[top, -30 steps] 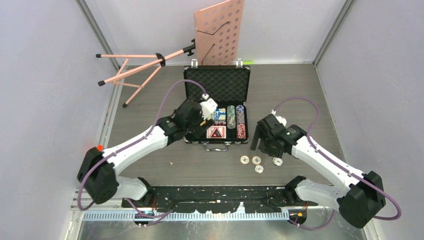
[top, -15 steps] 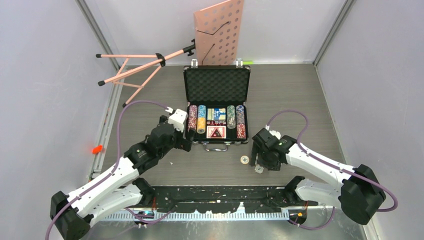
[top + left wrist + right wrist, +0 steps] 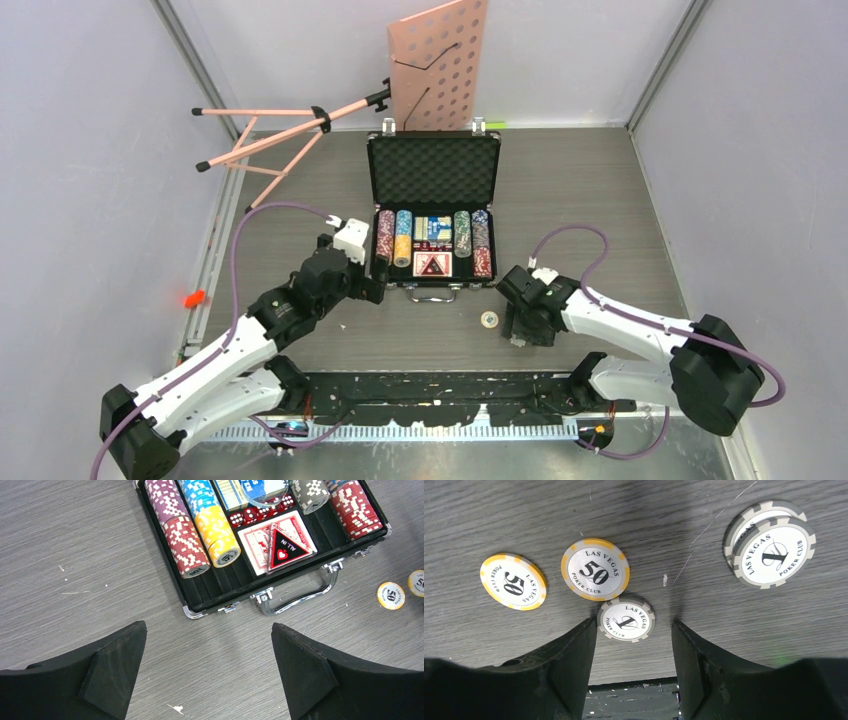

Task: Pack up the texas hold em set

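The black briefcase [image 3: 433, 170] lies open, its tray holding rows of poker chips [image 3: 187, 547], cards [image 3: 277, 542] and red dice [image 3: 250, 516]. My left gripper [image 3: 208, 627] is wide open over bare table, just in front of the case's left corner. My right gripper [image 3: 634, 624] is low over loose chips in front of the case. Its jaws straddle a grey "1" chip [image 3: 626, 619], which touches the left finger, with a gap to the right finger. Two yellow "50" chips [image 3: 595, 569] [image 3: 513, 582] and a small grey stack [image 3: 770, 549] lie beyond.
A pink music stand [image 3: 438, 60] leans against the back wall behind the case, its tripod legs [image 3: 262, 140] lying at the back left. The case's silver handle [image 3: 300, 597] faces the arms. One yellow chip [image 3: 489, 319] shows left of the right gripper.
My left gripper pulled back out of the case to the front left, then stayed still. My right gripper came down over the loose chips, and its jaws have narrowed around the grey chip.
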